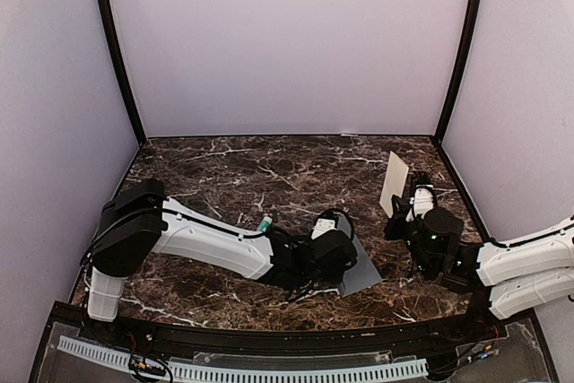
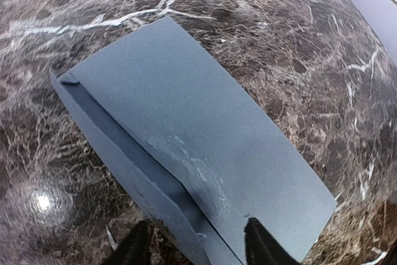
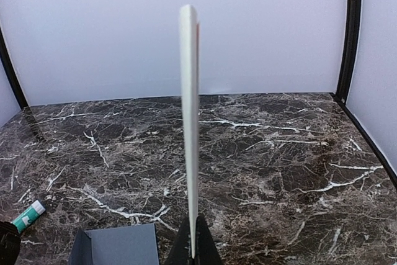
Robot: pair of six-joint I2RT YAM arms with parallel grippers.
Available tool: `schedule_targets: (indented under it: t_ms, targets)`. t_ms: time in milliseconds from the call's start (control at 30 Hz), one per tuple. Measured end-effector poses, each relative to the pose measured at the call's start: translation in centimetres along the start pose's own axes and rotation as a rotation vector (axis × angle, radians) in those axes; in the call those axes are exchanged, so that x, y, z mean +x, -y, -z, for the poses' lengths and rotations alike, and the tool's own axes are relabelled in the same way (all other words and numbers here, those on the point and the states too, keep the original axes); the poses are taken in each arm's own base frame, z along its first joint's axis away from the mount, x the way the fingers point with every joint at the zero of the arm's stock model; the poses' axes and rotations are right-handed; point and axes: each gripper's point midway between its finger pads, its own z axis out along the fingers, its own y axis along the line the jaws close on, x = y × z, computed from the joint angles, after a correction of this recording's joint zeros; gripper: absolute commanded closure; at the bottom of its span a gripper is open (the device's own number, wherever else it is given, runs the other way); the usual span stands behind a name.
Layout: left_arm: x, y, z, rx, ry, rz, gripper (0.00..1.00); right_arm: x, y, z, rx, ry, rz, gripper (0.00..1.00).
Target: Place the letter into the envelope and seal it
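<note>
Clamped upright in the closed right gripper (image 3: 192,249), the letter (image 3: 189,122) is held well apart from the envelope (image 2: 205,153), laid flat under the half-open left gripper (image 2: 195,246), whose loose straddle could let it be shoved across the marble (image 2: 322,60) when insertion is tried.

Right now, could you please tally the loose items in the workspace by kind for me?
letter: 1
envelope: 1
glue stick: 1
Total: 3
</note>
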Motion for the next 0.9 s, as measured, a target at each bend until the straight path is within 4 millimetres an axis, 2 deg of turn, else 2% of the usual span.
schedule_targets:
  t_ms: [100, 300, 633, 900]
  targets:
    - [-0.1, -0.3, 0.0, -0.019, 0.01, 0.007, 0.74, 0.0, 0.0, 0.0, -0.001, 0.001, -0.001, 1.0]
    - [-0.2, -1.1, 0.0, -0.058, 0.023, 0.013, 0.87, 0.1, 0.0, 0.0, 0.0, -0.001, 0.004, 1.0]
    - [0.0, -2.3, 0.0, -0.11, 0.028, 0.023, 0.83, 0.1, 0.0, 0.0, 0.0, -0.001, 0.004, 1.0]
    - [0.1, -2.4, -0.1, -0.113, 0.028, 0.026, 0.92, 0.2, 0.0, -0.1, 0.001, -0.005, 0.009, 1.0]
